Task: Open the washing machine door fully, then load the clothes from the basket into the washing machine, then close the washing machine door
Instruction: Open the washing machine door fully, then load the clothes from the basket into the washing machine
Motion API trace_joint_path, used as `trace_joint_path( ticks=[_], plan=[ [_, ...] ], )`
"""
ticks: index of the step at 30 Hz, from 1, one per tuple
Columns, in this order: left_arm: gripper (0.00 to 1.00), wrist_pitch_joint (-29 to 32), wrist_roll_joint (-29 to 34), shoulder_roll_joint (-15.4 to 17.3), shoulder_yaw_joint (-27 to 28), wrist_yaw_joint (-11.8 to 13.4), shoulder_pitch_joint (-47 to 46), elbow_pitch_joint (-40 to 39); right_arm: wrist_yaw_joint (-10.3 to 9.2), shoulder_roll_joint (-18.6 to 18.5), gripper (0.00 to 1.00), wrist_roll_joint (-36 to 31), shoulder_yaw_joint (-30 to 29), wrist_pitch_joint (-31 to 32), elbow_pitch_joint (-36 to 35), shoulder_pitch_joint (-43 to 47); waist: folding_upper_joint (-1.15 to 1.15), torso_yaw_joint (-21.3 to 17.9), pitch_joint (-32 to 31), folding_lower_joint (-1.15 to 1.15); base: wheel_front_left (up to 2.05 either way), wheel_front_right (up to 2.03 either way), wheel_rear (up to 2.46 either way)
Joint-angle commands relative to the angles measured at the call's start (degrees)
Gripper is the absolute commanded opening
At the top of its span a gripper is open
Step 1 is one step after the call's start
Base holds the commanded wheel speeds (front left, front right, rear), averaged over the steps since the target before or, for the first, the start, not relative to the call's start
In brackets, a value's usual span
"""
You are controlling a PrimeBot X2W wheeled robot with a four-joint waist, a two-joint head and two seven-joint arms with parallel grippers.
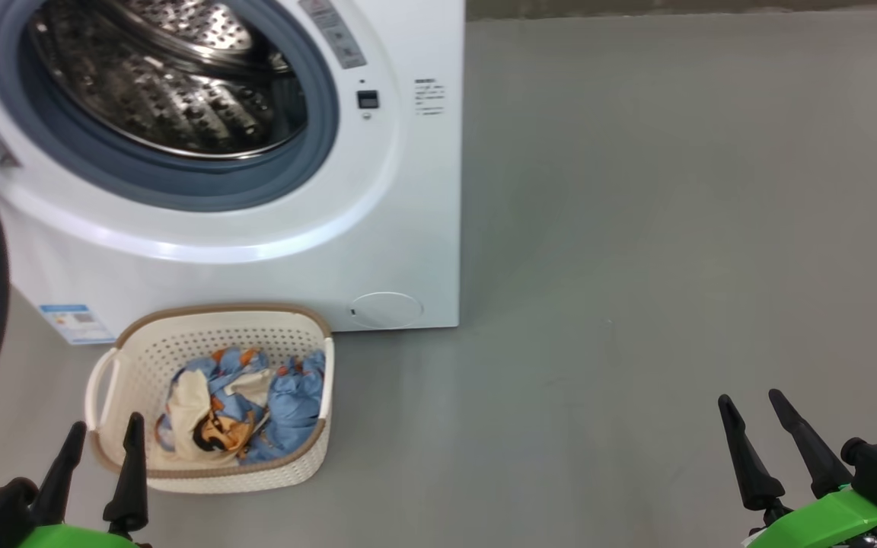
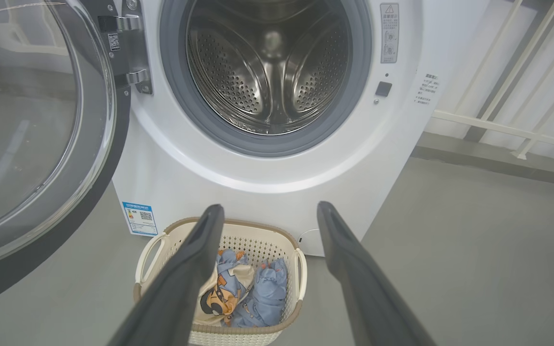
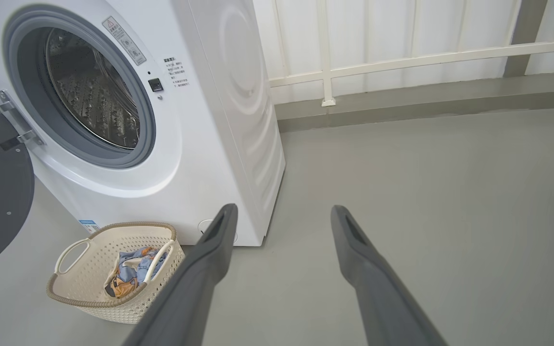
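Clothes (image 1: 286,403) heaped in basket (image 1: 218,310) before the open washing machine (image 1: 377,213); left pincer (image 1: 105,422) and right pincer (image 1: 749,396) gape empty. A deep pinch could snag the basket.

The washing machine (image 1: 408,190) is white. Its drum (image 2: 267,72) is shiny steel dotted with holes, ringed by a grey-blue gasket (image 1: 180,194). The washing machine door (image 2: 27,262) is glossy black around clear glass. The basket (image 1: 210,335) is perforated cream with a brown woven-look rim and white handles. The clothes (image 1: 290,403) are light blue and cream with orange prints. The floor (image 1: 636,228) is plain grey. My left gripper (image 1: 106,422) and right gripper (image 1: 749,396) have black fingers on bright green mounts.
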Motion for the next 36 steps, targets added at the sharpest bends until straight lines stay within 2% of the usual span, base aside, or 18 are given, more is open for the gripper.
trace_joint_path(
  ticks=[1, 9, 22, 27, 36],
  plan=[
    [1.0, -0.4, 0.2, 1.4, 2.1, -0.1, -0.7, -1.9, 0.09, -1.2, 1.0, 0.2, 0.8, -0.7, -1.5, 0.1, 0.0, -1.9, 0.2, 0.0, 0.0, 0.0, 0.0],
    [1.0, -0.4, 0.8, 1.3, 1.8, -0.1, -0.2, -2.8, 0.09, -0.9, 1.0, 0.0, 0.0, -0.7, -1.9, 0.1, 0.0, -3.8, 0.6, 0.0, 0.0, 0.0, 0.0],
    [1.0, -0.4, -0.2, 2.1, 1.4, -0.1, -0.7, -2.7, 0.09, 0.0, 1.0, -0.4, -0.2, -0.7, -2.0, -0.7, 0.0, -3.5, 1.6, 0.0, 0.03, -0.12, 0.09],
    [1.0, -0.4, -0.4, 2.5, 1.1, -0.1, -1.0, -2.8, 0.09, 0.1, 1.0, -0.5, -0.3, -0.7, -2.3, -1.0, 0.0, -3.4, 2.3, 0.0, 0.37, -1.38, 1.01],
    [1.0, -0.4, -0.5, 3.0, 0.9, -0.1, -1.8, -3.0, 0.09, 0.6, 1.0, -0.7, 0.0, -0.7, -2.5, -1.6, 0.0, -3.2, 3.5, 0.0, 0.52, -2.29, 1.76]
  ],
)
